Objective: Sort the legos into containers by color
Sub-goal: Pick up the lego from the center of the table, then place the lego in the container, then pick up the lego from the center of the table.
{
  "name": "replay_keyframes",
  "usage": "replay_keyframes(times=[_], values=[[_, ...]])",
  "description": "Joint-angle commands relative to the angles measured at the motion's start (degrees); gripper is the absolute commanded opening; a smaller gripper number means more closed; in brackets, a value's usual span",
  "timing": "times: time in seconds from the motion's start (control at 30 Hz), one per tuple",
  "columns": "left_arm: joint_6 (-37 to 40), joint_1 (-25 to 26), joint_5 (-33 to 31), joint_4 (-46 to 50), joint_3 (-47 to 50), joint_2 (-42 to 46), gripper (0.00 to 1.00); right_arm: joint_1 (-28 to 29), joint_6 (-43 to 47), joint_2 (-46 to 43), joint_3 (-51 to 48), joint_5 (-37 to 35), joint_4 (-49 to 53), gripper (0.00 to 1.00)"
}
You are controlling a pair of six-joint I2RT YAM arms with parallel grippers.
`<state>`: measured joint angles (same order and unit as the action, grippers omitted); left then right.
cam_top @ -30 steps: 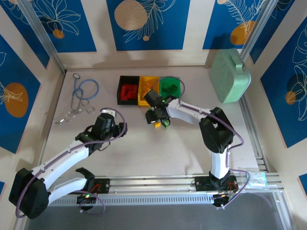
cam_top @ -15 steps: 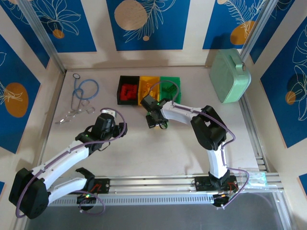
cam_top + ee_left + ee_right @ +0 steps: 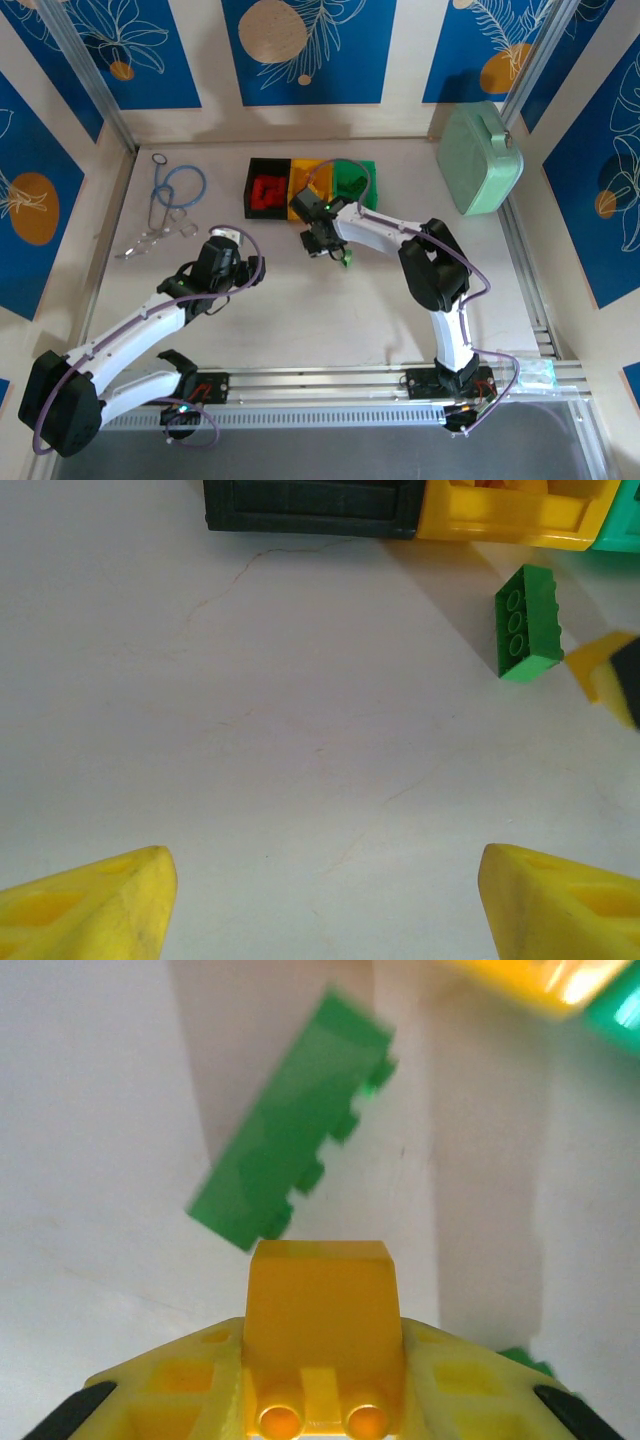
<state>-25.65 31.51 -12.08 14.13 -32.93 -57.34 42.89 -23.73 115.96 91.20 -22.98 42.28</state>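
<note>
Just off the yellow bin (image 3: 510, 518) front wall: seeing right tool (image 3: 325, 243) pinched on a yellow lego (image 3: 320, 1310). Spotted one green lego (image 3: 528, 623) loose on the bench (image 3: 300, 700) beside it (tipped on its side). Reading left tool (image 3: 322, 865) as wide, nothing in it.

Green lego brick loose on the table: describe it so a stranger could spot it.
Three small plastic bins stand in a row at the table's far middle. In front of them, beside the right gripper, lies a green studded brick. Unlike the yellow brick that gripper holds, it lies free on the table.
</note>
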Motion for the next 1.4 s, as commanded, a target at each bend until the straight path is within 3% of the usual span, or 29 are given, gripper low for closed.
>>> replay_keyframes(times=[0.0,0.3,0.4,0.43,0.5,0.57,0.77,1.03,1.23,1.37], values=[[-0.3,0.2,0.7,-0.5,0.8,0.6,0.79,-2.6,2.1,-0.4,7.3,0.5,0.7,0.3],[-1.2,0.7,2.4,1.9,3.2,7.0,0.78,-7.4,4.7,16.8,33.0,3.1,6.5,0.31],[-2.1,1.2,3.3,2.3,4.5,9.1,0.78,-8.0,5.2,23.4,43.7,2.1,10.7,0.35],[-2.3,1.4,3.5,2.5,4.9,9.6,0.78,-8.2,5.1,25.4,47.3,1.2,13.1,0.43],[-2.5,1.8,3.6,3.2,5.2,10.0,0.78,-8.3,5.3,27.6,53.2,0.4,16.0,0.73],[-2.5,2.1,3.9,3.3,5.6,10.1,0.78,-8.0,5.4,26.7,53.8,0.1,15.8,0.81],[-1.3,2.6,5.8,0.4,5.5,7.6,0.79,-6.2,4.9,15.0,38.5,-2.2,8.9,0.84],[2.9,2.8,11.1,-6.4,-0.7,-5.8,0.79,-6.0,0.7,-6.6,5.1,0.1,-1.8,0.82],[2.3,2.9,14.9,-12.4,-6.6,-17.2,0.8,-6.2,-1.9,-15.1,-14.3,2.8,-6.2,0.81],[1.1,2.9,18.0,-15.6,-10.1,-23.2,0.8,-6.0,-2.9,-16.5,-21.9,4.9,-9.2,0.81]])
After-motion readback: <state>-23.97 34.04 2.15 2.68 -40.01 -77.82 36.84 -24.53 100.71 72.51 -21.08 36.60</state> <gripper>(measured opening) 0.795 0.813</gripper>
